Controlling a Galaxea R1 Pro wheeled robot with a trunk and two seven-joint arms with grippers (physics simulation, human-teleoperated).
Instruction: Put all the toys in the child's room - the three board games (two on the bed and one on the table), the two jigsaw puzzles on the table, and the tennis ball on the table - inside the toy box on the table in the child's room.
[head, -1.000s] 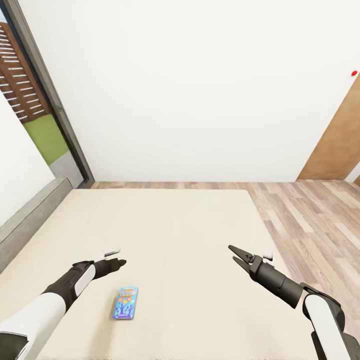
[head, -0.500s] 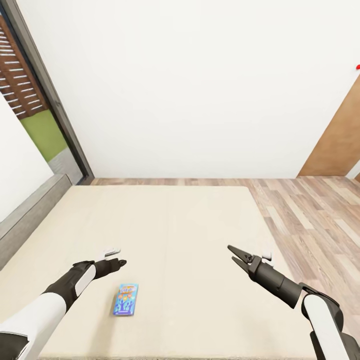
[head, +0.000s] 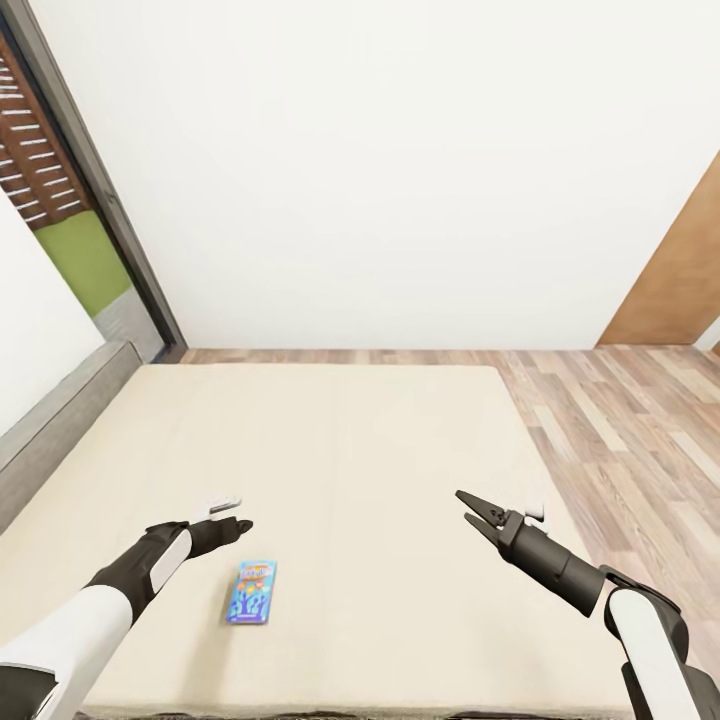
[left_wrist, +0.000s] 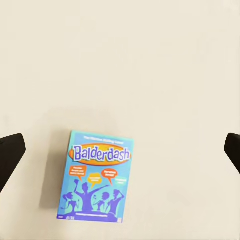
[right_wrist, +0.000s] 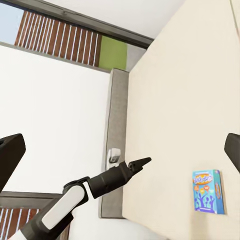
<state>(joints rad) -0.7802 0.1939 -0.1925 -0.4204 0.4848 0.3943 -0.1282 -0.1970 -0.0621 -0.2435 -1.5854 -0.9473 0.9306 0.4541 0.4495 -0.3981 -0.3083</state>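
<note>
On the wide beige-mattress bed (head: 340, 450), small blue Balderdash board game box (head: 251, 592) lies flat near the front edge. Left gripper (head: 238, 524) hovers just beside it, fingers spread; right gripper (head: 468, 506) well apart, jaws open, empty.

The bed (head: 330, 450) has a matt beige cloth-like mattress top, smooth and unwrinkled, with a grey frame (head: 50, 420) that looks like coarse woven fabric. On it lies a small blue board game (head: 251, 592), a printed cardboard-looking box with a slightly glossy, brightly coloured face, and beyond the bed the floor (head: 620, 420) is pale wood planking with visible grain under a flat white wall (head: 380, 170). Each arm has smooth white plastic-looking shells with matt black sleeves, and the left claw (head: 238, 525) and right claw (head: 466, 505) are matt black.
</note>
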